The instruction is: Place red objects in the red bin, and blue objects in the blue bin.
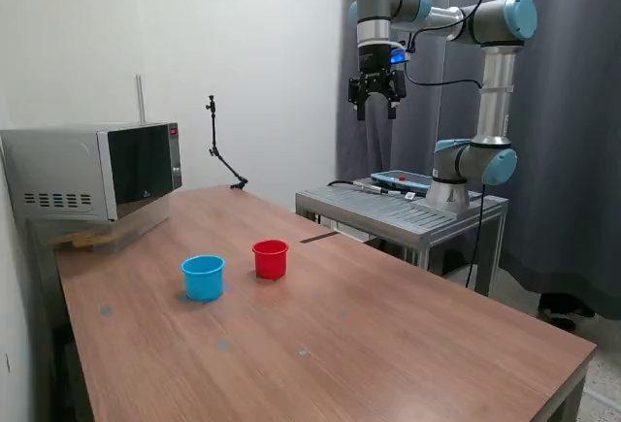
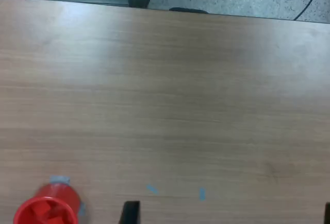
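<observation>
Exterior view: oblique, across table [image 1: 388,344] toward arm. Wrist view: high, straight down; shared: red bin [image 2: 46,209].

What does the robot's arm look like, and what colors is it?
The arm is made of silvery gray tubes with light blue caps on its round joints. Black cables loop around it. Its gripper is black, with a small blue light just above it.

One red cup [image 1: 271,258], one blue cup [image 1: 203,276], one microwave [image 1: 94,172], one wooden table [image 1: 388,344], and one robot arm [image 1: 485,82] are visible.
</observation>
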